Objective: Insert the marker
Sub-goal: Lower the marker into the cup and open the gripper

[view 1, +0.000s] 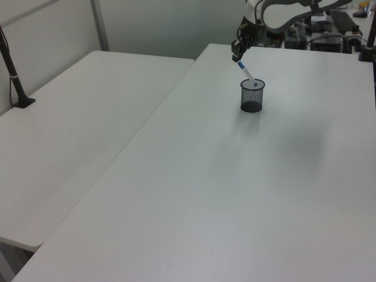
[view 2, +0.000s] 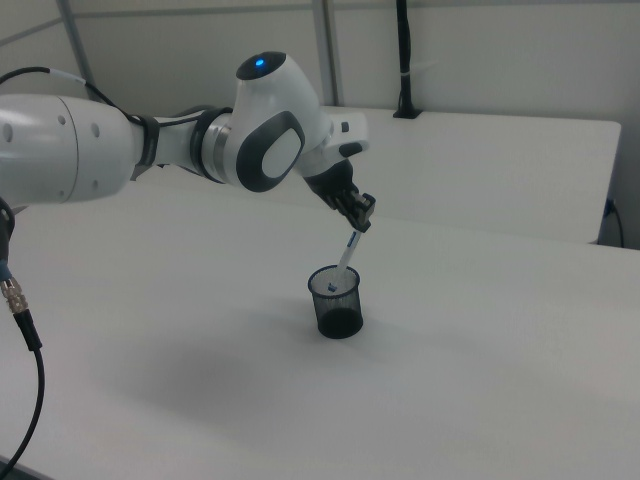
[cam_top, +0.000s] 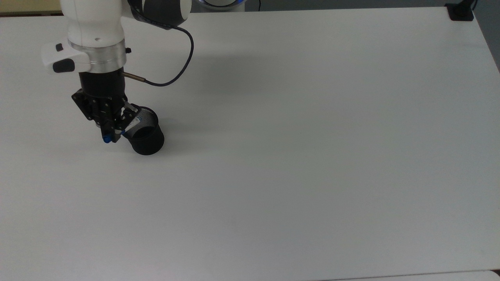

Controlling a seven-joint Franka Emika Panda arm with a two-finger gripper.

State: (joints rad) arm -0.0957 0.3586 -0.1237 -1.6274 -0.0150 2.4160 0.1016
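Note:
A black mesh cup (cam_top: pixel 147 141) (view 1: pixel 252 101) (view 2: pixel 338 308) stands upright on the white table (cam_top: pixel 297 156). My gripper (cam_top: pixel 112 132) (view 1: pixel 238 54) (view 2: pixel 361 214) hangs just above the cup's rim, on the top view's left side of it, shut on the marker. The marker (cam_top: pixel 132 124) (view 1: pixel 248 73) (view 2: pixel 347 256) is a white barrel with a blue cap, and it is tilted. Its blue capped end is held in my fingers. Its lower end dips into the cup's mouth.
A black cable (cam_top: pixel 175 74) loops from my wrist over the table. A black clamp (cam_top: pixel 461 11) sits at the top view's far right corner. A second white table (view 1: pixel 76 117) adjoins in the left view, with a black post (view 1: pixel 13 70) on it.

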